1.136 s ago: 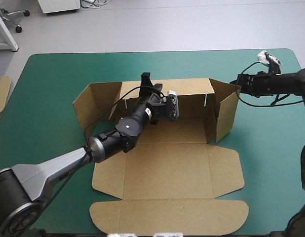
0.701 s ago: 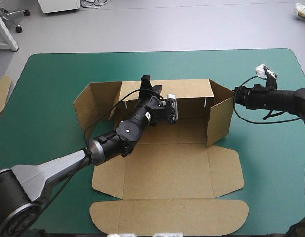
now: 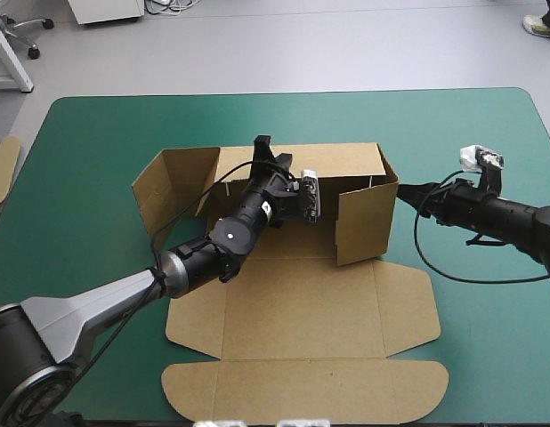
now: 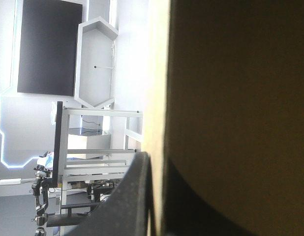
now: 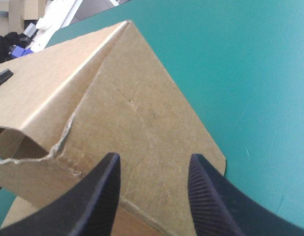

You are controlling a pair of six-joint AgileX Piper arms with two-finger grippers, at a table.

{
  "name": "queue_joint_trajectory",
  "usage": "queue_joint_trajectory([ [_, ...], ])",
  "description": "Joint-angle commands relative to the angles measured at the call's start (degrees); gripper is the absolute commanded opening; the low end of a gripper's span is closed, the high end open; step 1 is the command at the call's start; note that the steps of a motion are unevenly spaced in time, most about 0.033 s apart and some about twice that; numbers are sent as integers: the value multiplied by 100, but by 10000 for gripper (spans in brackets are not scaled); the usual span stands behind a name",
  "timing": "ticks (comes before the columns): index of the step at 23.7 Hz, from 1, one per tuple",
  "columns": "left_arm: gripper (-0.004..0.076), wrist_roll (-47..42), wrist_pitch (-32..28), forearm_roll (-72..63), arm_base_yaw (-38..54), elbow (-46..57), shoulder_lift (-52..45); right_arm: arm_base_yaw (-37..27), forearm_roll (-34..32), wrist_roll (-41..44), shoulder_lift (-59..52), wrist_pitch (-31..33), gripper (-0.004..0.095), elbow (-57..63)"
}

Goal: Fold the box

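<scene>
On the teal-green cover the brown box lies mid-frame, lid flat toward the bottom edge, the left gripper pinching its raised back wall (board between the black fingers), the right gripper partly open at the inward-angled right wall.

left gripper: one black finger hidden behind brown cardboard box back wall | spare brown board sheet: cut off by high view's left edge
</scene>
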Motion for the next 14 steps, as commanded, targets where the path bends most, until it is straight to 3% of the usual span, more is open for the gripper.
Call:
queue_joint_trajectory([
  [1, -14, -215, -9, -92, -25, -22, -187, 482, 282, -194, -451, -407, 412, -34],
  [4, -14, -215, -10, -92, -25, -22, -187, 1021, 19, -123, -804, -1113, 399, -34],
  [10, -14, -203, -10, -92, -25, -22, -187, 1606, -1463, 730, -1279, -1828, 359, -34],
  [14, -14, -203, -10, -92, -25, -22, -187, 1918, -2869, 1788, -1289, -2062, 359, -34],
])
